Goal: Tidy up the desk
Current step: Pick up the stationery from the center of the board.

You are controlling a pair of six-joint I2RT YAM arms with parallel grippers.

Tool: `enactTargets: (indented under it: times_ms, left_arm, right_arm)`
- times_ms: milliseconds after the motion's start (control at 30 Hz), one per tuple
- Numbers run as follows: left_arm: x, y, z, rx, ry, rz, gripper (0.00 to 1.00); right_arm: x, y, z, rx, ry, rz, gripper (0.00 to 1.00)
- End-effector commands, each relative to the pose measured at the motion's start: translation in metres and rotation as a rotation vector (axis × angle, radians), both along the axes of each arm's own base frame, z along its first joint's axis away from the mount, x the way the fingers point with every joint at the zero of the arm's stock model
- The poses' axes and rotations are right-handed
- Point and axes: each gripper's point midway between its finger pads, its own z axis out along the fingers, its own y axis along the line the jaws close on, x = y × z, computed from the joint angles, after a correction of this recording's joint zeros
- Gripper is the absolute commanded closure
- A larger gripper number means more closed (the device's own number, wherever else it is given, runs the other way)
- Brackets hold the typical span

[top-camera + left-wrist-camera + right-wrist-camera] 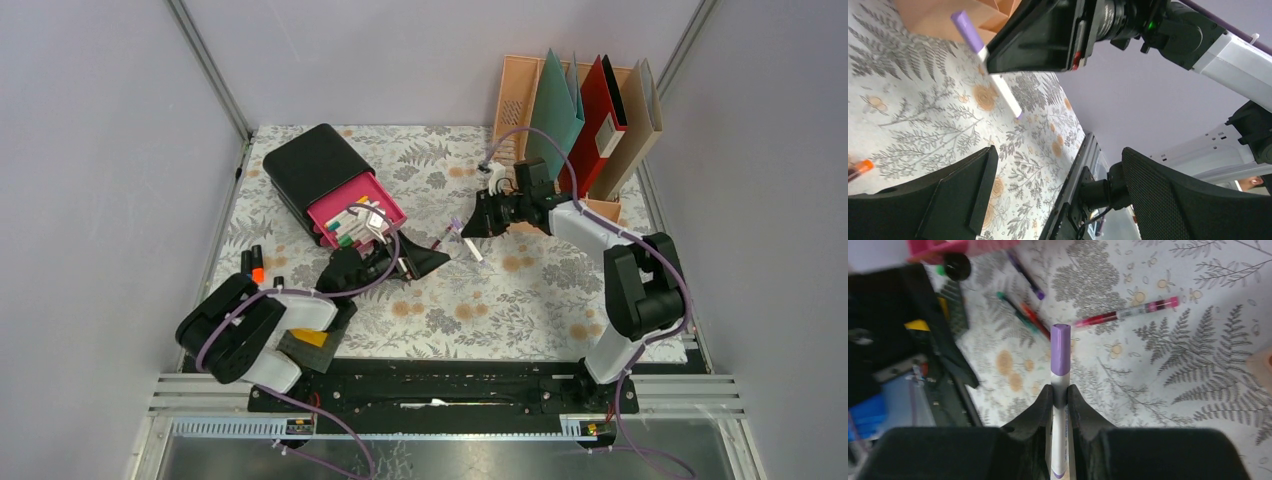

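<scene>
- The desk (520,300) fills the middle of the top view, running from the arm bases at the near edge to the back wall. Its fern-and-flower cloth lies flat.
- We see the right gripper (1059,392) out over the middle of the desk, reaching toward the left arm. Its jaws are nearly closed, clamped on the white barrel of a marker (1060,347).
- The marker's purple cap sticks out past the fingertips. In the left wrist view the marker slants down toward the cloth, and we cannot tell whether its low end touches.
- The left gripper (425,262) sits well above the desk, just in front of the pink drawer (375,195) and facing the right gripper. Its jaws are spread wide with nothing between them.
- That drawer is pulled out of a black box (315,165) at the back left and holds several pens.
- A peach rack (515,95) stands at the back right with a teal folder (555,110), a red folder (600,110) and a tan folder (640,120) upright in it.
- Loose on the cloth, the right wrist view shows a pink pen (1128,313), a green pen (1010,304), an orange pen (1035,320) and a purple pen (1025,275). The green and orange ones lie side by side.
</scene>
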Motion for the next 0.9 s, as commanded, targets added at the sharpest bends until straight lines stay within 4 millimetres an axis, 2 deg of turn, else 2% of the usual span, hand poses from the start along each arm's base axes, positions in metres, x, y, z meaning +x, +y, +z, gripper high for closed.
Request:
enactTargets:
  times_ms: [0, 200, 300, 500, 667, 867]
  left_arm:
    - [-0.001, -0.016, 0.031, -0.124, -0.071, -0.03, 0.01]
    - [0.007, -0.039, 0.021, -0.139, -0.025, -0.056, 0.04]
    - [0.013, -0.048, 0.016, -0.149, -0.004, -0.061, 0.08]
    - [0.023, -0.06, 0.011, -0.17, 0.028, -0.067, 0.22]
    - [0.027, -0.064, 0.01, -0.174, 0.033, -0.075, 0.39]
    - [0.029, -0.067, 0.009, -0.174, 0.034, -0.081, 0.43]
  right_arm:
    - [-0.009, 0.012, 0.058, 0.267, 0.048, 0.036, 1.0]
    - [-0.014, 0.012, 0.086, 0.42, 0.084, 0.051, 1.0]
    - [-0.017, 0.013, 0.092, 0.456, 0.097, 0.062, 1.0]
    - [-0.02, 0.014, 0.095, 0.479, 0.107, 0.074, 1.0]
    - [-0.021, 0.014, 0.094, 0.48, 0.114, 0.077, 1.0]
    - [-0.022, 0.014, 0.094, 0.483, 0.116, 0.081, 1.0]
